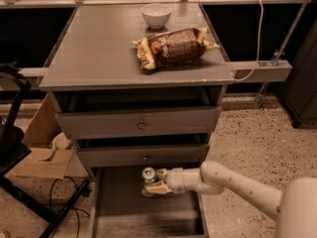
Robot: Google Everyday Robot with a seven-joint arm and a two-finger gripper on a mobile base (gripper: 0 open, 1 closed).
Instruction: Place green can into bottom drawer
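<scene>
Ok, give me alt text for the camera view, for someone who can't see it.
The gripper grips the green can inside the open bottom drawer of a grey cabinet. A white bowl and a brown snack bag sit on top.

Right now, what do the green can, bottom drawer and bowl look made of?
The green can: likely thin metal, with a silver top rim; the gripper holds it over the bottom drawer. That drawer: probably painted metal, with a flat matte grey floor. The bowl: smooth white, ceramic or plastic, cannot tell which.
</scene>
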